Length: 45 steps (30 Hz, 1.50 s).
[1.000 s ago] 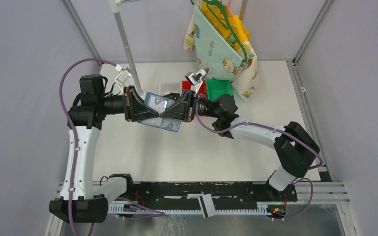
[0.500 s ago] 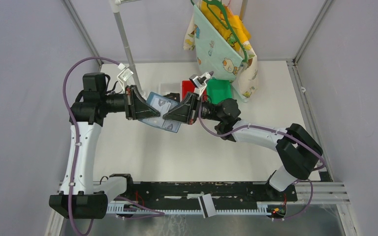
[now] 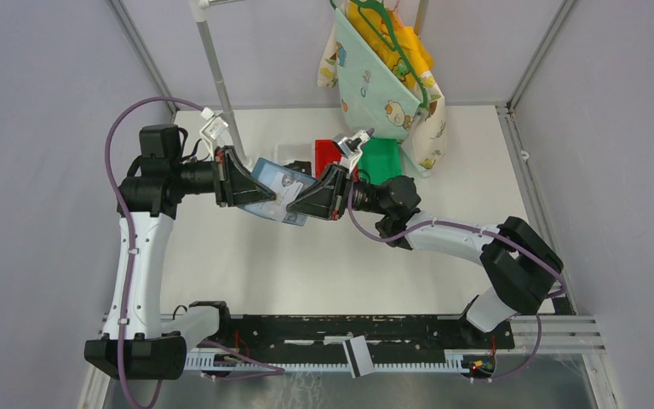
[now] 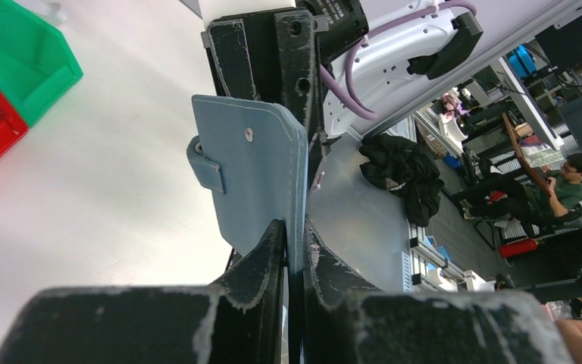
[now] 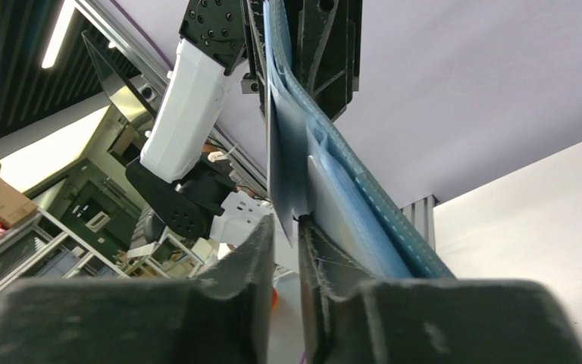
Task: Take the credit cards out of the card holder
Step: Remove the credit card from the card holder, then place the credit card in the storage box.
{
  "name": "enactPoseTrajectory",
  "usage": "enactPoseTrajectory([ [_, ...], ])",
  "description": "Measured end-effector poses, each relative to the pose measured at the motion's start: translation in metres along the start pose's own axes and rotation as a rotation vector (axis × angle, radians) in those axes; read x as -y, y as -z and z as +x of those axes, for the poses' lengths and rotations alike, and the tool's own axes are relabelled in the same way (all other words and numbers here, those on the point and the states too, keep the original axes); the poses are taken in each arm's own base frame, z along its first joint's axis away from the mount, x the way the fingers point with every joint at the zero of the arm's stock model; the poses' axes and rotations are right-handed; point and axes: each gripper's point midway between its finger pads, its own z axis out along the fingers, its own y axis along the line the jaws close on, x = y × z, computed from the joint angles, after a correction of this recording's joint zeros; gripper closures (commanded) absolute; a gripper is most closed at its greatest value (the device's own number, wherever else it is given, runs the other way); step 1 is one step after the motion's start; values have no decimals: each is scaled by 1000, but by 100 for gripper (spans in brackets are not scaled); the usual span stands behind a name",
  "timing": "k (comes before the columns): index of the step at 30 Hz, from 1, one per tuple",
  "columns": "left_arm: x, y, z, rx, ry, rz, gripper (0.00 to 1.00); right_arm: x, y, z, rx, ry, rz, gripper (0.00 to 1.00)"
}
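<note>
The teal-blue card holder (image 3: 271, 198) hangs open in the air between both arms. My left gripper (image 3: 251, 186) is shut on its left edge; in the left wrist view the holder (image 4: 261, 174) stands edge-on between my fingers, snap tab showing. My right gripper (image 3: 300, 203) comes from the right and is slightly open around the corner of a pale credit card (image 3: 287, 180) that sticks out of the pockets. In the right wrist view the thin card (image 5: 284, 167) runs down into my narrow jaws, beside the lighter blue pocket rows (image 5: 348, 205).
A red bin (image 3: 328, 153) and a green bin (image 3: 383, 156) sit on the white table behind the arms. A patterned cloth bag (image 3: 387, 77) hangs at the back. A metal stand pole (image 3: 217, 77) rises just behind the left gripper.
My right gripper has drawn back to the right and the pale card has slid rightwards with it. The left gripper has tilted slightly, still holding the card holder.
</note>
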Motion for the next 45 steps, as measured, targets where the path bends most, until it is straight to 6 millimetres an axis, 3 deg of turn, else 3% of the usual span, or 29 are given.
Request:
enactPoseTrajectory([
  [3,-3,0,0,1,-3,-22,98,-1,0,0,0,-6,-2,67],
  [6,-6,0,0,1,-7,-44,98,-4,-4,-3,2,-7,-15,69],
  [8,-7,1,0,2,-9,-51,98,-6,-7,-6,8,-9,-23,77],
  [11,-5,1,0,3,-14,-52,98,-5,-8,-6,10,-18,-26,100],
  [16,-3,1,0,4,-22,-53,98,0,-4,-8,18,-33,-17,100],
  [24,-4,2,-4,9,-43,-83,98,13,43,-10,45,-26,73,100],
  [31,-14,3,-6,11,-51,-140,98,24,86,-27,52,52,190,100],
  [34,-19,4,-6,11,-57,-170,98,43,109,-42,56,89,291,100],
  [38,-22,5,-7,11,-64,-184,98,88,135,-55,9,131,496,100],
  [45,-21,5,-8,12,-74,-183,98,152,141,-87,-110,244,728,100],
])
